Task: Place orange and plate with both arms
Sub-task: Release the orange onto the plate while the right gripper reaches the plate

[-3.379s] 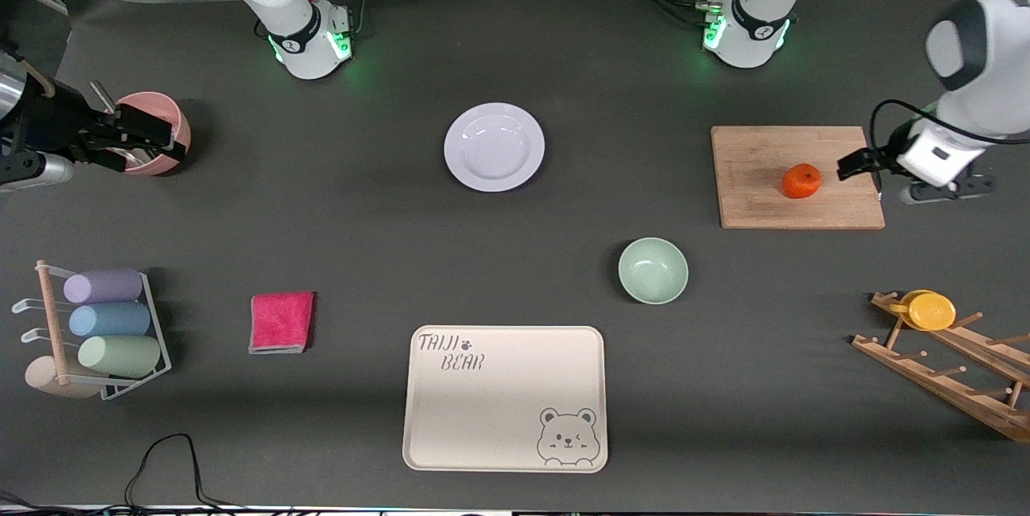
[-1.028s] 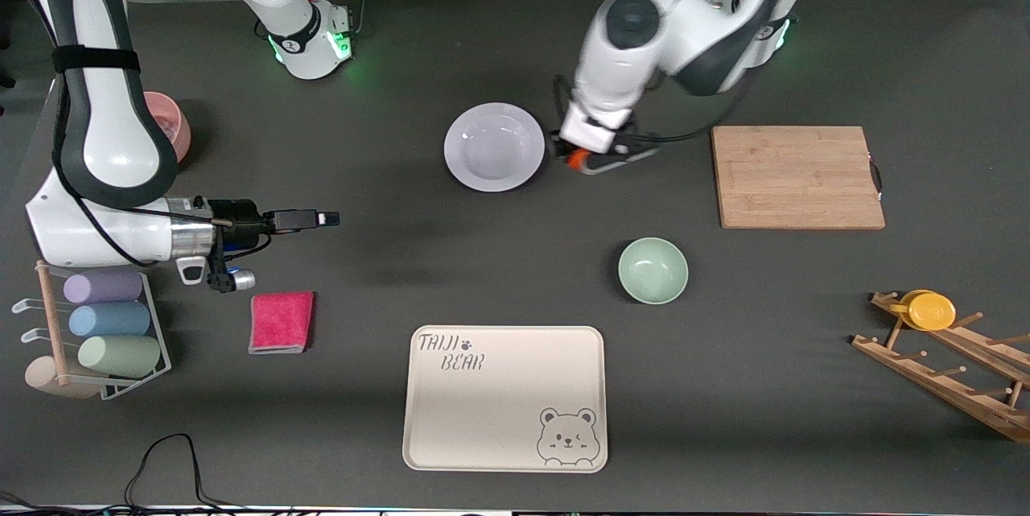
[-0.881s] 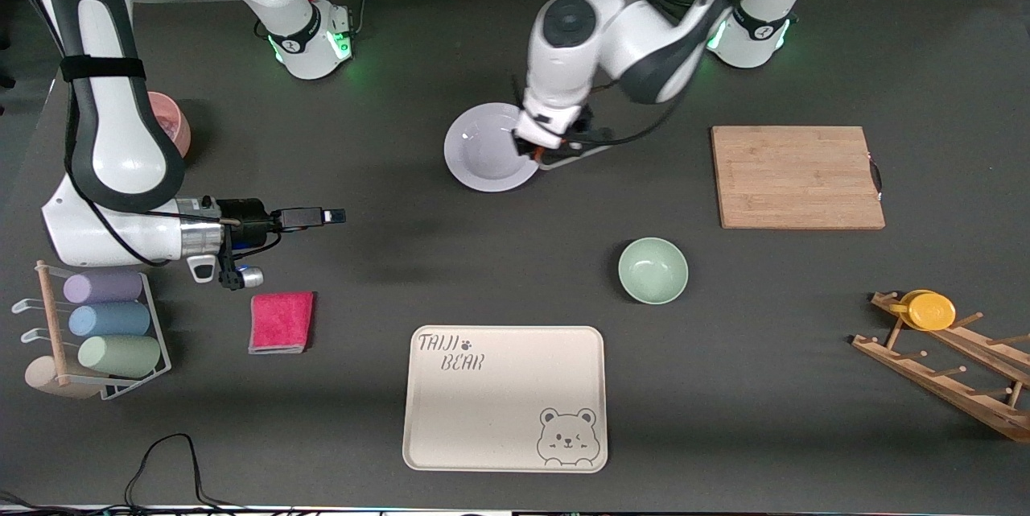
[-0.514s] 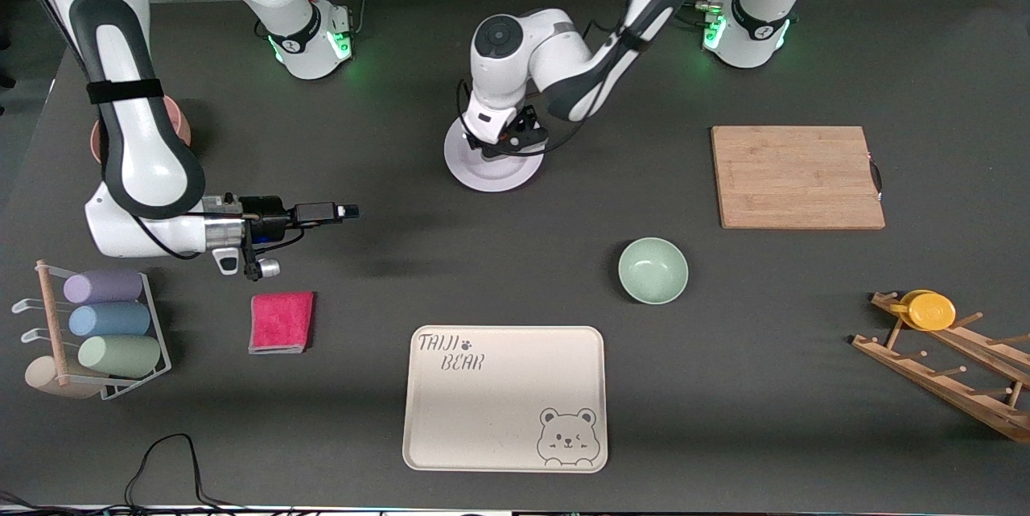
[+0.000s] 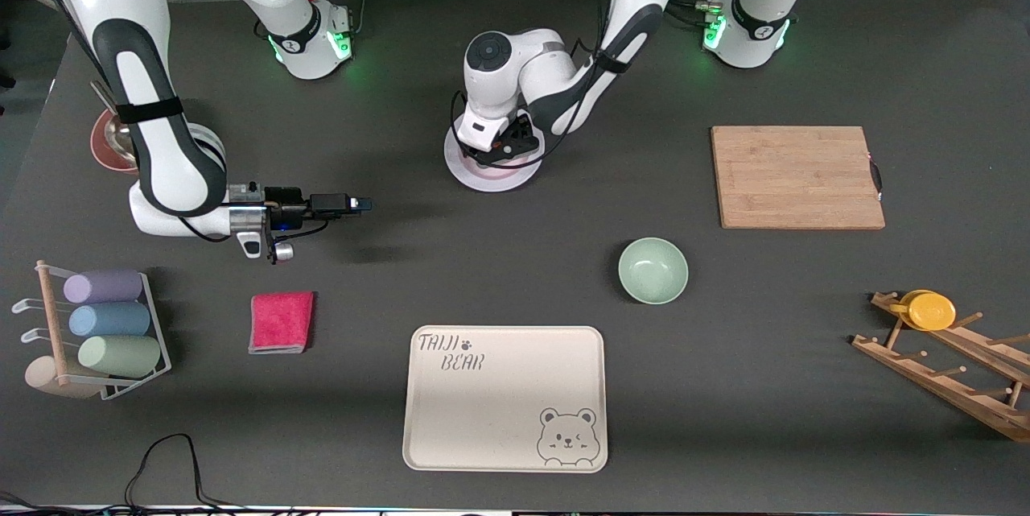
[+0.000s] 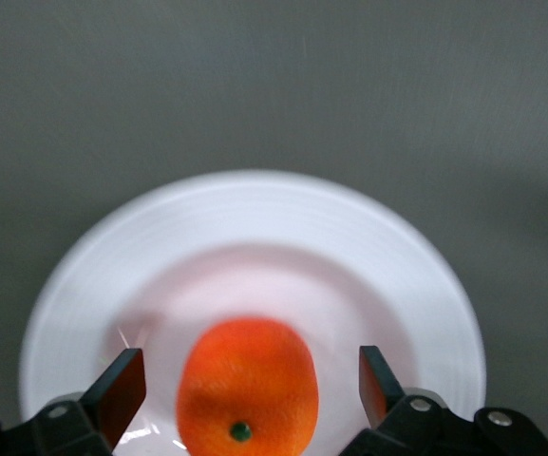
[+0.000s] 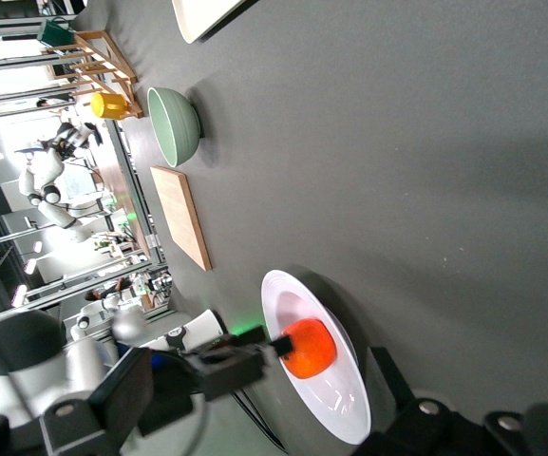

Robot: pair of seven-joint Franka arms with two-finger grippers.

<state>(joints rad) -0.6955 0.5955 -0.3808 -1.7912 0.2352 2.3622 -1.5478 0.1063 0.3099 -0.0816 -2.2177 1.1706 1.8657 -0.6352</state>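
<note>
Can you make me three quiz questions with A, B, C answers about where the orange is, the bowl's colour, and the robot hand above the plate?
1. Where is the orange?
A. On the wooden board
B. On the white plate
C. In the green bowl

2. What colour is the bowl?
A. Pale green
B. Red
C. Blue

3. How are the left gripper's fingers?
A. Squeezing the orange
B. Shut with nothing in them
C. Open, with gaps either side of the orange

Answers: 1 B, the left wrist view shows the orange sitting in the plate's middle. 2 A, the front view shows it pale green. 3 C, both fingers stand clear of the orange.
</note>
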